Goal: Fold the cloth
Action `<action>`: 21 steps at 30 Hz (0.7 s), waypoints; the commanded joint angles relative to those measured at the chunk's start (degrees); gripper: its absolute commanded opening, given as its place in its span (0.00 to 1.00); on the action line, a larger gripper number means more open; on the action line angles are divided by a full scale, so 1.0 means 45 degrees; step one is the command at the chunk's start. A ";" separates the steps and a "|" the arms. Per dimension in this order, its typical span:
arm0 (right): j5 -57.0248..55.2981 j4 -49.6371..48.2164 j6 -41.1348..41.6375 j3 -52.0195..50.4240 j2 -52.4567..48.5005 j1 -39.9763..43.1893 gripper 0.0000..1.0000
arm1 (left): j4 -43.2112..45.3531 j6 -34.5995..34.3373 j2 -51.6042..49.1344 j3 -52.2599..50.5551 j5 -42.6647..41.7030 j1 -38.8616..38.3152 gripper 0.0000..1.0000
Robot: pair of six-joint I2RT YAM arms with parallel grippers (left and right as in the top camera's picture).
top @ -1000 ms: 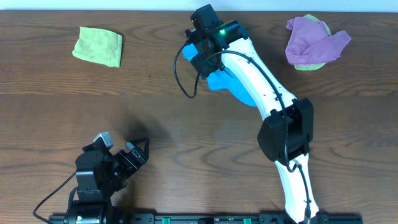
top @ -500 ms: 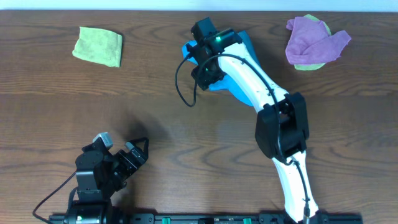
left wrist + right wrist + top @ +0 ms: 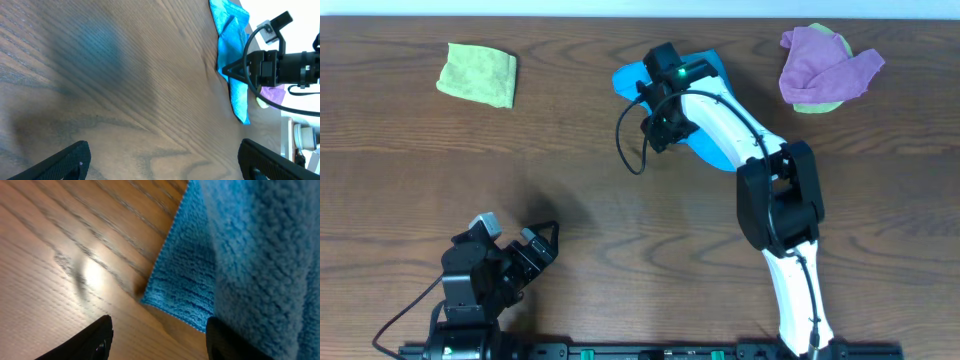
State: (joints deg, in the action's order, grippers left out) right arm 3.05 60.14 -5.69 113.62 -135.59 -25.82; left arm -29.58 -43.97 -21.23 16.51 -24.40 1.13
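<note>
The blue cloth [image 3: 630, 78] lies at the back middle of the table, partly folded over itself and largely hidden under my right arm. My right gripper [image 3: 658, 132] hovers at its near left edge. In the right wrist view the fingers [image 3: 159, 330] are open with bare table between them. The cloth's corner [image 3: 190, 290] lies just ahead, and a thicker fold hangs by the right finger. My left gripper [image 3: 542, 243] is open and empty at the front left, far from the cloth. The cloth also shows far off in the left wrist view [image 3: 235, 85], beyond the open fingers [image 3: 162, 150].
A folded green cloth [image 3: 478, 73] lies at the back left. A crumpled purple cloth [image 3: 825, 65] sits on another green one at the back right. The right arm's black cable loops over the table left of the blue cloth.
My right gripper has come down from above the cloth's left part toward the front, to its near left edge. More blue cloth now shows behind the gripper. The left arm has not moved.
</note>
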 commanded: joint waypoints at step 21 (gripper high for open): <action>0.0325 -0.1345 0.0787 -0.0879 -0.0117 0.0083 0.56 | 0.0015 -0.0097 -0.0005 -0.0053 0.0233 0.0078 0.95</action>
State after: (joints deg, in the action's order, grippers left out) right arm 4.12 54.59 -3.11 110.06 -135.59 -25.74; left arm -29.58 -43.94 -21.23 16.51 -23.86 1.13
